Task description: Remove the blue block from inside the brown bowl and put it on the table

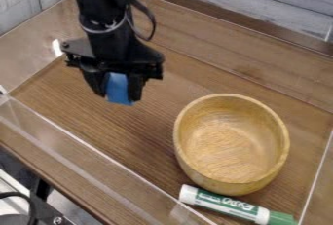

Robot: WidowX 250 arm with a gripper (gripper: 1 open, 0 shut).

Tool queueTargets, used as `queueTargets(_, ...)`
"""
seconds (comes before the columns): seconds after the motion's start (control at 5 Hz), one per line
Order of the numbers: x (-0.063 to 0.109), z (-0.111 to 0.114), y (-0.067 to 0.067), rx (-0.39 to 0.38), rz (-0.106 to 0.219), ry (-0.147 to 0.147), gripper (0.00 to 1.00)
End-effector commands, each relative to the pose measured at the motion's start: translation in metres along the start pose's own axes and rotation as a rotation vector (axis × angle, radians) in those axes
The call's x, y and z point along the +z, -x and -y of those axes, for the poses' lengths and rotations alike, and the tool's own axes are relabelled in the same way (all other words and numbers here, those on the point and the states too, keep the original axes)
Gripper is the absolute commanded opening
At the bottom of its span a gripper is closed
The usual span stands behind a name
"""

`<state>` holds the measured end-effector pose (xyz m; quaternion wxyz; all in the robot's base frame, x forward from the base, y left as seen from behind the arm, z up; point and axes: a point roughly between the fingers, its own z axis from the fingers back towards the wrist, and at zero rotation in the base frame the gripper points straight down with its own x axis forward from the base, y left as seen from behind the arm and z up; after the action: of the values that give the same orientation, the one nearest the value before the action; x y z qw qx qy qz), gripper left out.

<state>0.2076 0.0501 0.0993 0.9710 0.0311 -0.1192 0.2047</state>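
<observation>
In the camera view, the only one, the gripper [120, 91] has its fingers closed on the blue block [119, 89], one at each side of it, with the block's face showing between them. The block is over the left part of the wooden tabletop [78, 114], well apart from the brown bowl [232, 143], which sits toward the tabletop's near right corner with bare wood inside its rim. Whether the block touches the wood or hangs just above it I cannot tell. A green-and-white marker [235, 206] lies beside the bowl, along the near edge. The block looks light, stiff and solid, so it should take a firm squeeze without denting and is hardly fragile; its smooth faces might slip if the pads met it askew. The place to hold it is where the fingers are, across two opposite flat sides, around the middle. With the block out of the bowl, what remains is probably to lower it flat, open the fingers gently and lift straight away so it does not tip.
</observation>
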Motion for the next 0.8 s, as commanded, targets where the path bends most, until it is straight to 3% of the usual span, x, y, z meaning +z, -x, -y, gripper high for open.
queueTargets(0.0, -0.004, -0.004, -0.008, -0.01, 0.039, -0.013, 0.0)
queueTargets(0.6, -0.022, -0.013, -0.008, -0.028, 0.031, -0.058, 0.0)
